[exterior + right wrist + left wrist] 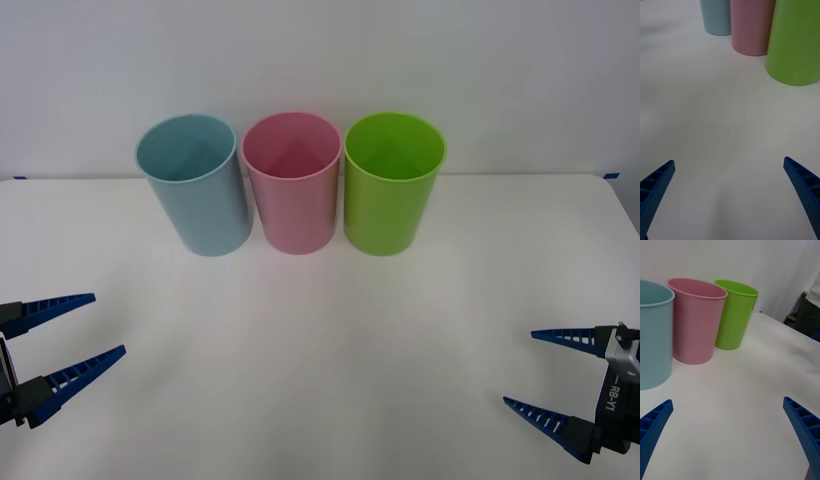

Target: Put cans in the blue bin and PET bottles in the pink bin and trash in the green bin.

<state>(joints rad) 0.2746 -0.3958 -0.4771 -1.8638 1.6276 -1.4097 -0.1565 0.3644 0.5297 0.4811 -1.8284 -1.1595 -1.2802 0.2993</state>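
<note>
Tabletop point(320, 380): white, flat, backed by a pale wall.

Blue bin point(193, 185): light-blue, cup-shaped, upright, open mouth up. Stands at the far middle of the tabletop, leftmost in a row of three. Its side is just beside the pink bin; whether they touch cannot be told.

Pink bin point(293, 182): same shape, upright, middle of the row, between the blue bin and the green bin, close to both.

Green bin point(393, 184): lime-green, same shape, upright, rightmost in the row. In the right wrist view it stands nearest of the three; in the left wrist view it stands farthest.

The insides of the bins, as far as the front view reaches, show bare walls.

Left tool point(70, 335): near left edge of the tabletop, well apart from the bins. Blue ribbed fingers point(85, 368) spread wide, nothing between them, pointing toward the middle of the tabletop.

Right tool point(545, 372): near right edge of the tabletop, well apart from the bins. Blue ribbed fingers point(540, 414) spread wide, nothing between them, pointing inward over bare tabletop.
</note>
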